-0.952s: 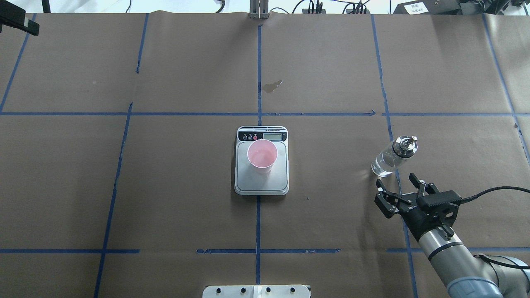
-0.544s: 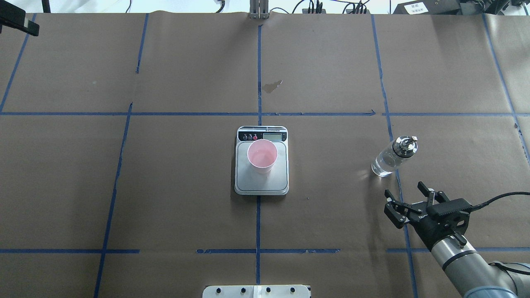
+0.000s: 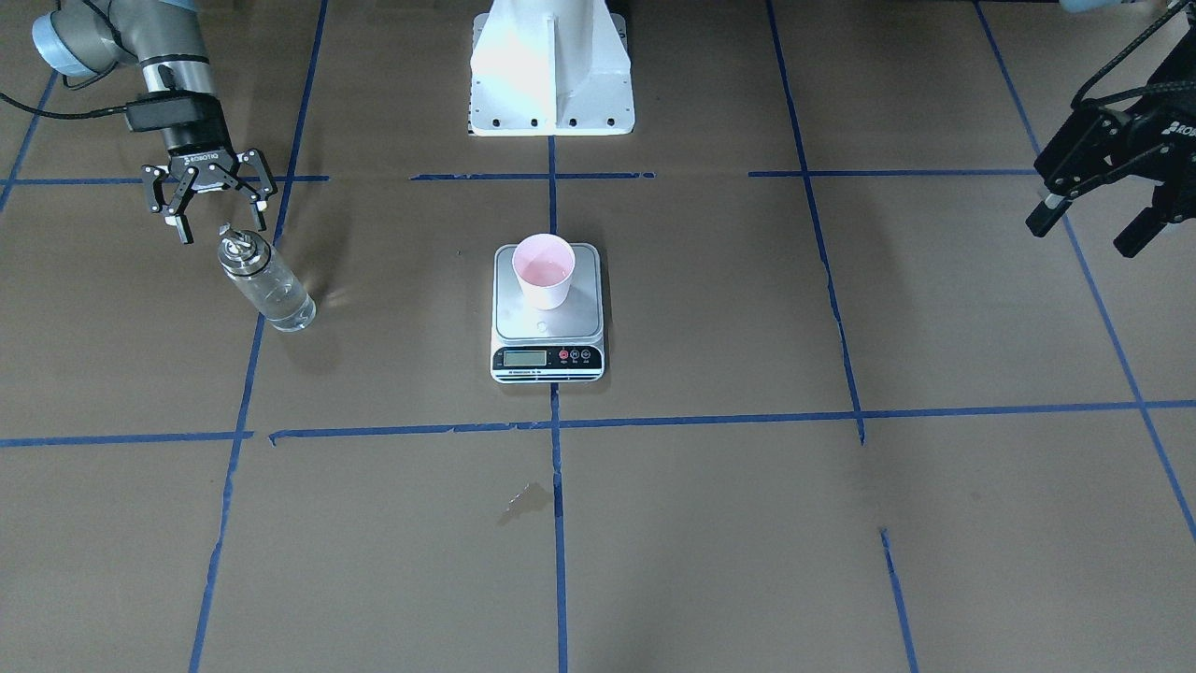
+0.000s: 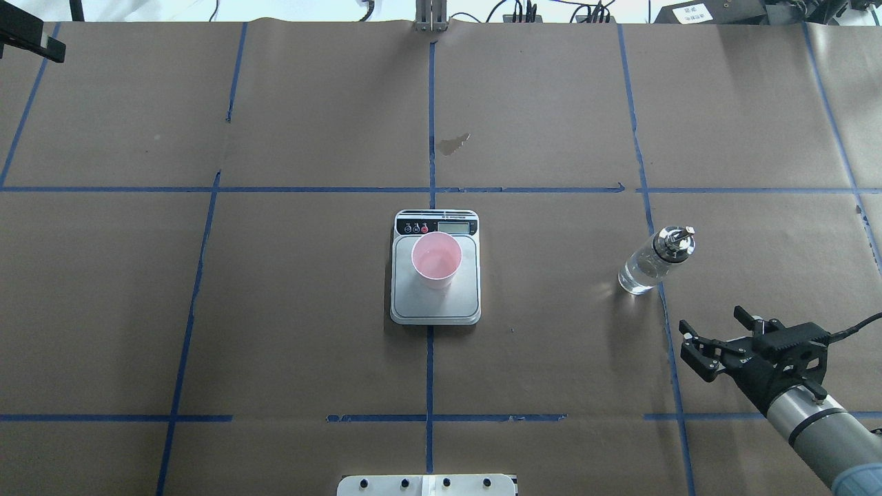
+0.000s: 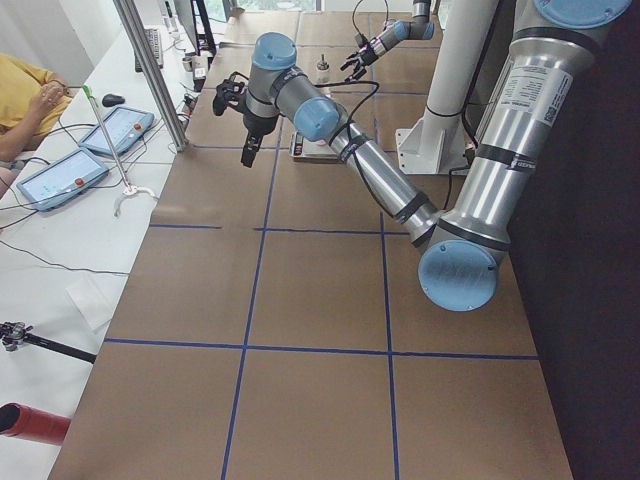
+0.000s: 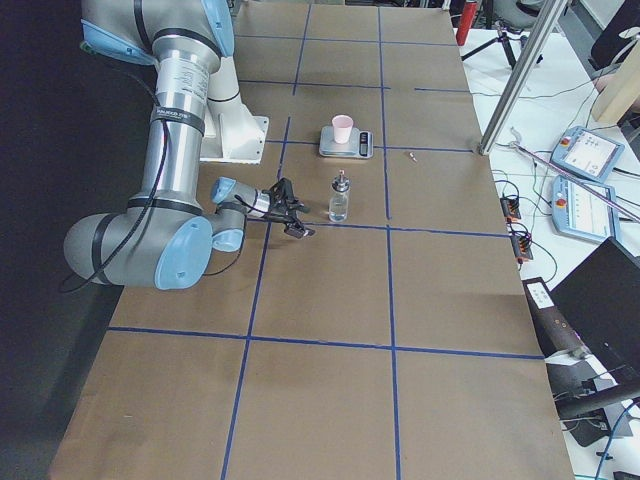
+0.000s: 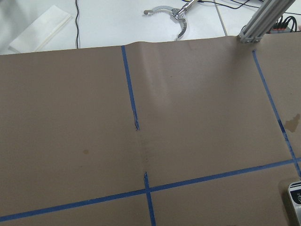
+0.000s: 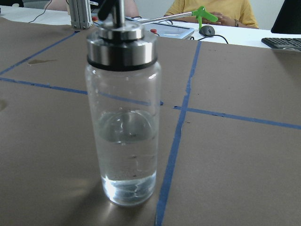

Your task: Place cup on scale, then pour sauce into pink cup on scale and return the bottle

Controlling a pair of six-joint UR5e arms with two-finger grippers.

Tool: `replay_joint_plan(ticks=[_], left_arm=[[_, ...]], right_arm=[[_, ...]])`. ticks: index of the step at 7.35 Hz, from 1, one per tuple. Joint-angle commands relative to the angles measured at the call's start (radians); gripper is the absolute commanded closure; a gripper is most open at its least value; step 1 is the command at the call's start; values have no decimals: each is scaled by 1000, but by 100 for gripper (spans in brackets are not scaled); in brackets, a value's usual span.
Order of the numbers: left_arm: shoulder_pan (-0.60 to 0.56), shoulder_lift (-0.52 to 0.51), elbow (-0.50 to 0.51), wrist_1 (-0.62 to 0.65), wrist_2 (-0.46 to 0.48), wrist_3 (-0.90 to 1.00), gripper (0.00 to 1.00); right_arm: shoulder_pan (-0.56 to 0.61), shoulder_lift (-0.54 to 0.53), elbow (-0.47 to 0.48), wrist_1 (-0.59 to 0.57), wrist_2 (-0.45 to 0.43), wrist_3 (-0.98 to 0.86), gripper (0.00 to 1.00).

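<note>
The right pincer is hovering with its fingers spread apart, holding nothing, just short of the bottle on the robot's side. The bottle is standing upright on the worktop, on a blue tape line, well to the right of the scale.

The right wrist view is giving the close look that the overhead is not. Clear glass is forming a smooth cylinder, and a shiny silver cap with a dark collar is sitting on top. The colourless sauce is filling roughly the lower half.

The overhead is showing the cup, pale pink and tapered, sitting upright on the silver-grey platform near the display strip, with no liquid showing at its bottom.

The two wide views are both catching the left pincer, raised at the far side with its fingers apart and empty.

Brown paper crossed by blue tape lines is covering the worktop.
</note>
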Motion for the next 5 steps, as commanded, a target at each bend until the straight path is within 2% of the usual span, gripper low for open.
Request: replay_joint_plan(ticks=[1, 4, 5], left_arm=[[0, 0, 2, 1, 0, 0, 12], [0, 0, 6, 1, 0, 0, 12], [2, 2, 11, 4, 0, 0, 12]], right_arm=[[117, -5, -4, 3, 132, -2, 0], [339, 13, -11, 0, 382, -20, 0], [478, 35, -11, -1, 551, -43, 0]])
